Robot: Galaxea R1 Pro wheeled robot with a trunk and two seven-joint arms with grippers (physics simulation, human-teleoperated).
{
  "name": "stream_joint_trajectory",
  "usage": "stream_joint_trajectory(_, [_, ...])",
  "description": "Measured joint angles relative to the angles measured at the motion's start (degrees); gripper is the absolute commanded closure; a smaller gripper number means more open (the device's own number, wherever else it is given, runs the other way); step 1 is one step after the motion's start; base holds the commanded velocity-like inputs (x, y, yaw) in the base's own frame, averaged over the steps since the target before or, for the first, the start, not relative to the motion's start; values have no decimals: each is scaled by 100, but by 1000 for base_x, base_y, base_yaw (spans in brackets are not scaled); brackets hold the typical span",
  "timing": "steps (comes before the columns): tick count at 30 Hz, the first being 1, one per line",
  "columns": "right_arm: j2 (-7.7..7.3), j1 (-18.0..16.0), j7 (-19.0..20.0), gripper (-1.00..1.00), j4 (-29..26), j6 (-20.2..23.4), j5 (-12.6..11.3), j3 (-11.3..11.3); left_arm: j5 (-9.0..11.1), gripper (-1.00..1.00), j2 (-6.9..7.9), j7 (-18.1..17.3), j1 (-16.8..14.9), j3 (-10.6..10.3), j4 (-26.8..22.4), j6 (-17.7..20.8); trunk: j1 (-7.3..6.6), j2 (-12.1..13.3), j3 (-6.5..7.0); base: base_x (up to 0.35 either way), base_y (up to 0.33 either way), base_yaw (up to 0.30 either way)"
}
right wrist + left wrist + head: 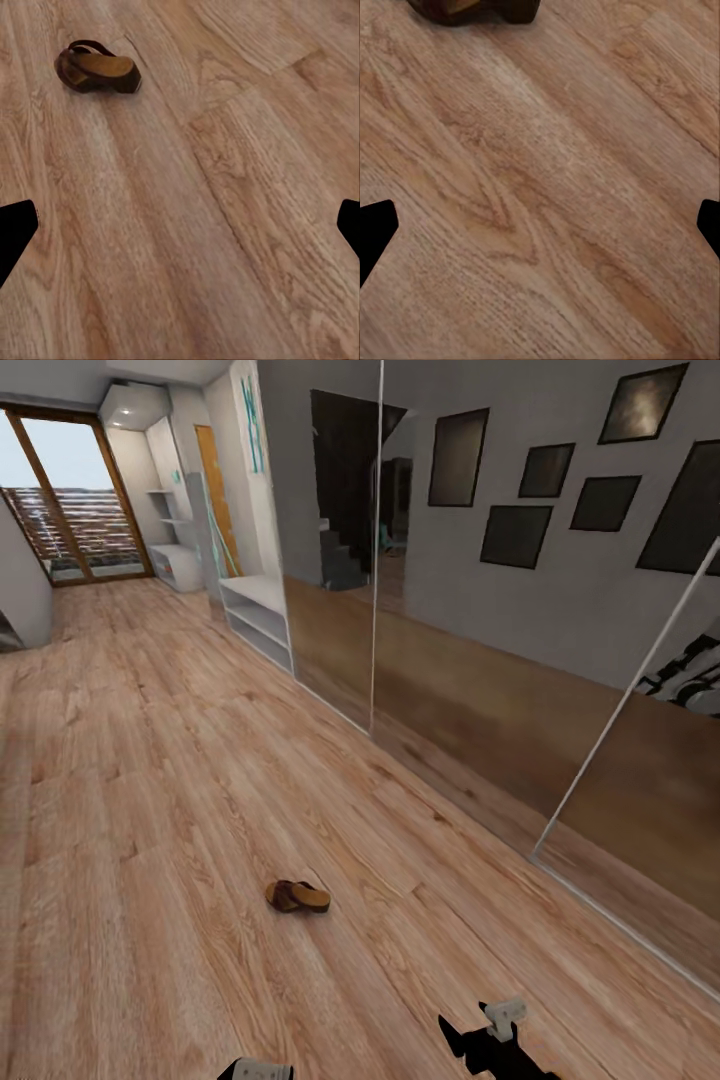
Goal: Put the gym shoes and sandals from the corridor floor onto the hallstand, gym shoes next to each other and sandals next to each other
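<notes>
One sandal (297, 897) mid-floor (150, 780); both grippers' fingers spread wide, empty. Risk: low approach nudges sandal away.

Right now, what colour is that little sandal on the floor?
The sandal is dark brown with a tan insole, clearest in the right wrist view.

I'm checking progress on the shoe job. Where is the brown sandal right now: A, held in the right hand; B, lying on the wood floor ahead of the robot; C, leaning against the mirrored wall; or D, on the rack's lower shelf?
B: the sandal lies on the wood floor, no hand touching it.
</notes>
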Motion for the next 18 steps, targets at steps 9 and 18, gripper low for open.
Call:
stream_joint_trajectory(9, [0, 0, -1, -100, 0, 0, 0, 0, 0, -100, 0, 4, 17, 2, 0, 0, 0, 0, -28, 266, 217, 276])
stream_joint_trajectory(18, [0, 0, 3, -100, 0, 0, 0, 0, 23, -100, 0, 22, 17, 4, 0, 0, 0, 0, -57, 112, 76, 276])
